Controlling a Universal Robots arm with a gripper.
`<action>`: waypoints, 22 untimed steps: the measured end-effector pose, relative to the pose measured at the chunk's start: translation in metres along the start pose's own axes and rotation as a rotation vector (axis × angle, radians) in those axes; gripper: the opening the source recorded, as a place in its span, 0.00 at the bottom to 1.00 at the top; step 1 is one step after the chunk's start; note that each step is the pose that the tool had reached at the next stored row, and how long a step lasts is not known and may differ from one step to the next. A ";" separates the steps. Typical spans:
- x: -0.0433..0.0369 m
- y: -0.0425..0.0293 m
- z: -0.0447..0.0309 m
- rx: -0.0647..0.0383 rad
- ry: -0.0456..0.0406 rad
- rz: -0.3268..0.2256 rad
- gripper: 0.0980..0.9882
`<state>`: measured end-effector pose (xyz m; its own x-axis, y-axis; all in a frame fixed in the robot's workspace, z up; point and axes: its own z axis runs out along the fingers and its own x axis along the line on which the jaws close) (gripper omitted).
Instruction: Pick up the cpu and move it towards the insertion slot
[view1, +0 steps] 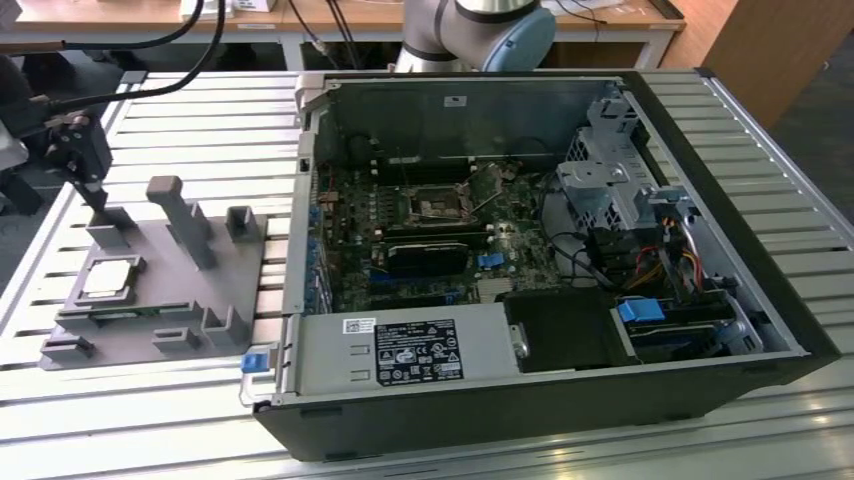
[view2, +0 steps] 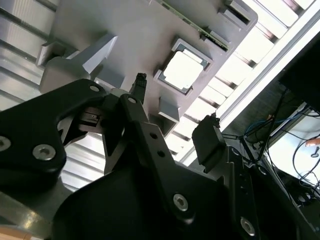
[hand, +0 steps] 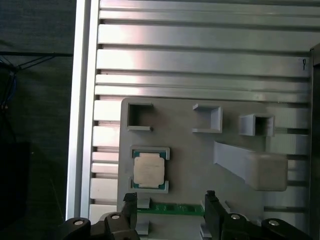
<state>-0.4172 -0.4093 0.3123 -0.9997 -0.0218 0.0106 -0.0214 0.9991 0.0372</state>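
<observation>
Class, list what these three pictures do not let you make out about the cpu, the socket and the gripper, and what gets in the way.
Insertion slot, exterior view: too small to tell whether its frame is open.
Cpu underside, first wrist view: hidden, lying in the grey fixture.
Green strip, first wrist view: ends covered by the open gripper.
Arm, exterior view: cut off by the left edge.

One cpu (hand: 149, 169), one insertion slot (view1: 437, 207); one grey fixture (hand: 195, 167) — one computer case (view1: 534, 415)
</observation>
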 end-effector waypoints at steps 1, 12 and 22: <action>0.0004 -0.0002 0.0014 0.000 0.0000 0.000 0.62; 0.0049 -0.0023 0.0135 0.000 0.0001 -0.007 0.62; 0.0062 -0.0027 0.0201 0.000 0.0003 -0.007 0.62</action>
<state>-0.4236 -0.4114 0.2922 -0.9995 -0.0290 0.0106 -0.0286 0.9989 0.0373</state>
